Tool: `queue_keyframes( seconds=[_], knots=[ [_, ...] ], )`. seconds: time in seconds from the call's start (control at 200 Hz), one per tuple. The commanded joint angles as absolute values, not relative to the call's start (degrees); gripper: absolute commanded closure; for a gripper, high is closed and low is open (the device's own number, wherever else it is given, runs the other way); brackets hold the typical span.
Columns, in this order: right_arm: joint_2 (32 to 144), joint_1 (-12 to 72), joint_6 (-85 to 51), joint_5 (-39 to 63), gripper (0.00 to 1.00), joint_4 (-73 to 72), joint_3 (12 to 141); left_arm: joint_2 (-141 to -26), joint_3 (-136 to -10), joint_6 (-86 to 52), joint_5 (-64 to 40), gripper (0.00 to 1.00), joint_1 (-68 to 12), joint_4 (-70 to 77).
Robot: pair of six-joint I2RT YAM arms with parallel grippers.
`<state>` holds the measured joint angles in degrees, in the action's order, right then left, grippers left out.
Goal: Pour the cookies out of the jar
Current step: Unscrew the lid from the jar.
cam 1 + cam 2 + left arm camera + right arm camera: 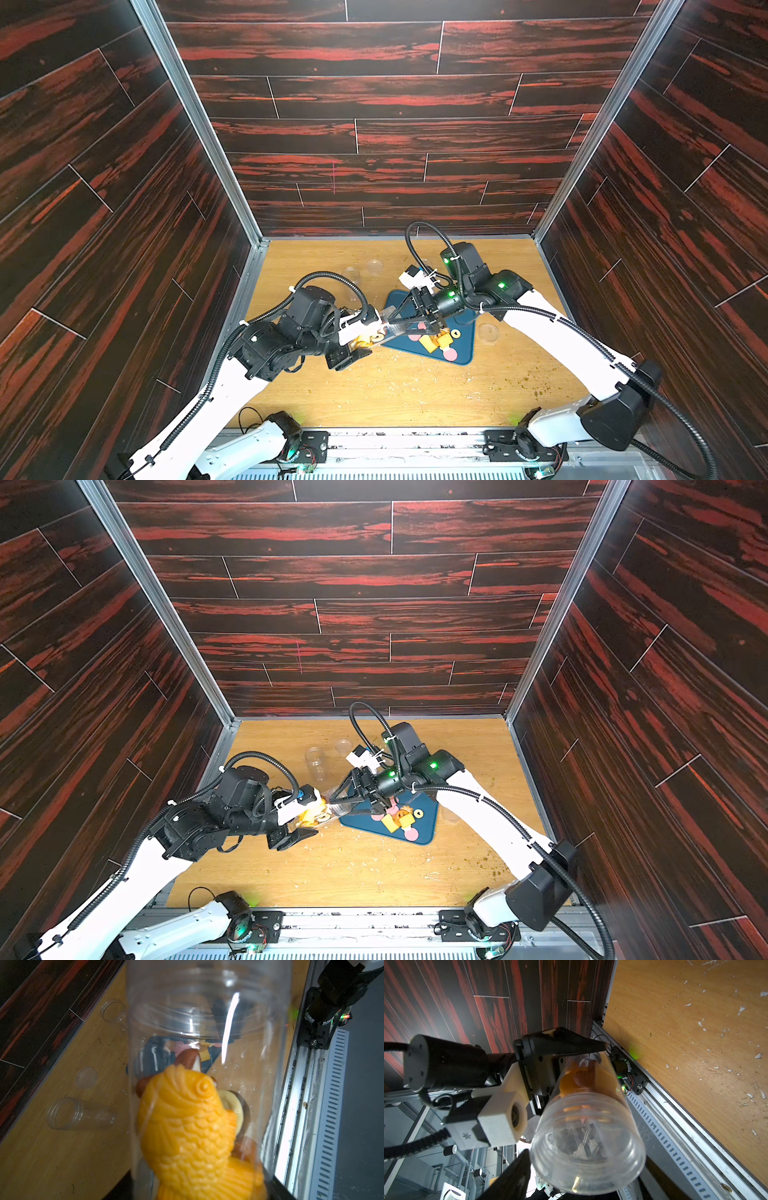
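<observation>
A clear plastic jar (384, 331) (332, 808) lies on its side in the air at the left edge of a blue tray (461, 349) (424, 833). My left gripper (365, 336) (307, 814) is shut on the jar's base end. My right gripper (392, 326) (585, 1159) has a finger on each side of the jar's open mouth (587, 1136) and is closing on it. Inside the jar (207, 1012) sit a yellow fish-shaped piece (187, 1126), a pale ring (232, 1103) and brown pieces. Several cookies (436, 340) (399, 820), pink, yellow and tan, lie on the tray.
An empty clear jar (353, 276) (62, 1113) lies on the wooden table behind the arms, with a clear lid (374, 266) (87, 1077) beside it. Another clear lid (487, 332) rests right of the tray. Crumbs dot the table. Dark walls close in three sides.
</observation>
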<state>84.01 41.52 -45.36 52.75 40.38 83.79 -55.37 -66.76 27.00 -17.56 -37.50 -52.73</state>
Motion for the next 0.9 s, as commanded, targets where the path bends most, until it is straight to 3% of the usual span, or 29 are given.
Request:
queue_keyframes(
  seconds=[0.0, 0.551, 0.897],
  knots=[
    [85.82, 42.0, -43.56, 53.09, 0.27, 39.97, 85.62, -56.42, -68.13, 29.17, -18.45, 0.61, -37.64, -54.57],
    [83.99, 41.78, -28.78, 47.37, 0.33, 41.1, 84.5, -55.1, -66.29, 28.49, -19.2, 0.64, -37.62, -51.26],
    [77.84, 41.79, -12.15, 42.58, 0.35, 38.33, 78.55, -55.29, -64.71, 28.37, -21.49, 0.67, -37.62, -50.92]
  ],
)
